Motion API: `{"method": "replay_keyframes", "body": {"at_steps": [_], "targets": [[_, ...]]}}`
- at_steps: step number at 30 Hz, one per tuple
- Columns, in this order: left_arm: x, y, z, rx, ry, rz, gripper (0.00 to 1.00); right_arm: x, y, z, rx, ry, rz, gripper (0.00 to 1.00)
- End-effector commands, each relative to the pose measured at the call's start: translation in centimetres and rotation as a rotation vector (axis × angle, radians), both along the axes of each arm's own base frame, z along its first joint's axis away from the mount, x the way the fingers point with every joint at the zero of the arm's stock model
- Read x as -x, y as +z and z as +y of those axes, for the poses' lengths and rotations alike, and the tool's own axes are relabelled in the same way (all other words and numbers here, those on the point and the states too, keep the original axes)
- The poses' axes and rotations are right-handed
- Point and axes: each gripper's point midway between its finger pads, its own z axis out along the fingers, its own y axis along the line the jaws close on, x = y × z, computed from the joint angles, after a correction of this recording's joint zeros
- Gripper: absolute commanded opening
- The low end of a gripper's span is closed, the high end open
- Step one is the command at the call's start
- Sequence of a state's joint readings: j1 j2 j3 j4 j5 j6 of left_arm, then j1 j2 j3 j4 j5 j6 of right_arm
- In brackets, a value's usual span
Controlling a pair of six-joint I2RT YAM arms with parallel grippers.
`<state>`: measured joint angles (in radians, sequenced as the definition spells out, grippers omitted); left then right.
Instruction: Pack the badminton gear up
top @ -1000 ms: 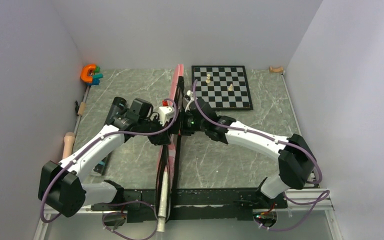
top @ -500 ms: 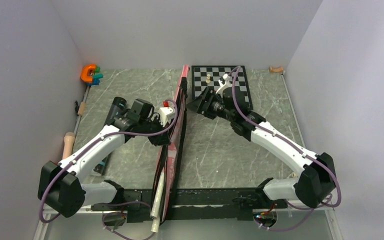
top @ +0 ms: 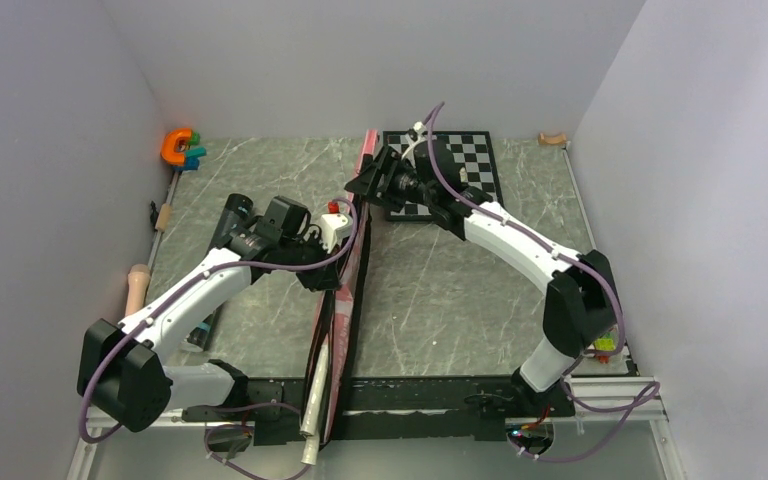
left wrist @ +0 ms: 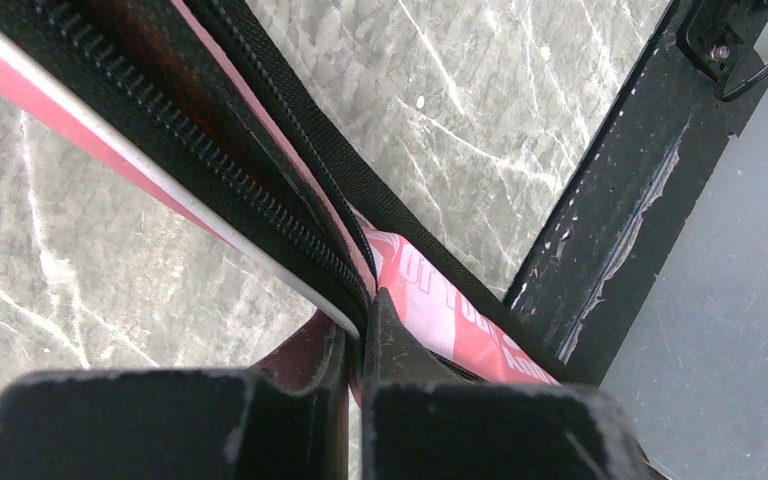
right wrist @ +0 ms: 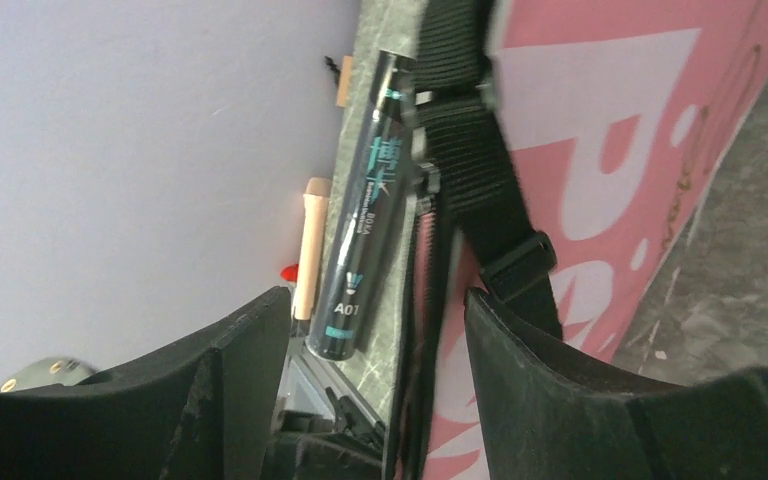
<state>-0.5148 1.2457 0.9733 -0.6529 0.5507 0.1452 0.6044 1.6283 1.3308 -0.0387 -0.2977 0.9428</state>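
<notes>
Pinching the zipper edge (left wrist: 210,190) of the pink SPORT bag (right wrist: 610,150), left fingers (left wrist: 430,420) steady it upright, I guess; right fingers (right wrist: 230,390) open by the strap (right wrist: 470,170).

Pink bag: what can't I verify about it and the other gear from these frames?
Pink SPORT bag: edge-on in the top view, and the left wrist view shows only zipper and fabric, so the contents are unknown.
Shuttlecocks: in no view.
White handle: its racket head is hidden inside the bag.
Black tube: clear in the right wrist view, mostly under the left arm from above.
Chessboard: the right arm covers part, hiding any pieces there.
</notes>
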Motion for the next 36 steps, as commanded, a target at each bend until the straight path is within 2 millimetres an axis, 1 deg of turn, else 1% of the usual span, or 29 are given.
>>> {"method": "replay_keyframes", "body": {"at_steps": [1,5,8,14,17,19,22,25,26,32,34,36], "targets": [[-1.6,2.4,-0.8,0.023,-0.033,-0.116,0.0,-1.6,0.9,-0.4,-0.043,-0.032,0.029,0.68],[-1.4,2.4,-1.1,0.02,-0.052,-0.124,0.0,-3.6,0.4,-1.5,-0.009,-0.089,0.027,0.68],[-1.3,2.4,-1.5,0.012,-0.071,-0.13,0.0,-4.8,0.7,-2.1,0.007,-0.114,0.017,0.68],[-1.2,1.8,-1.9,-0.007,-0.09,-0.123,0.0,-5.9,1.5,-2.8,-0.003,-0.134,0.005,0.68],[-1.2,1.8,-2.2,-0.01,-0.097,-0.123,0.0,-6.0,1.2,-3.0,0.004,-0.138,0.015,0.64],[-1.3,1.8,-2.3,-0.012,-0.099,-0.125,0.0,-5.9,0.8,-3.1,0.016,-0.136,0.025,0.58],[-1.4,1.7,-2.3,-0.023,-0.1,-0.128,0.0,-5.6,0.4,-3.5,0.036,-0.138,0.029,0.45],[-1.5,1.5,-2.4,-0.028,-0.101,-0.13,0.0,-5.1,-0.2,-4.1,0.075,-0.144,0.037,0.37],[-1.6,1.5,-2.4,-0.027,-0.102,-0.129,0.0,-4.9,-0.5,-4.3,0.088,-0.143,0.041,0.36],[-2.0,1.2,-2.7,-0.034,-0.102,-0.131,0.0,-2.8,-0.9,-5.7,0.123,-0.138,0.038,0.3],[-2.1,1.3,-2.8,-0.036,-0.101,-0.132,0.0,-2.0,-1.0,-6.0,0.135,-0.129,0.033,0.3],[-2.2,1.2,-2.7,-0.042,-0.101,-0.133,0.0,-1.3,-1.1,-6.4,0.158,-0.116,0.028,0.33]]}}
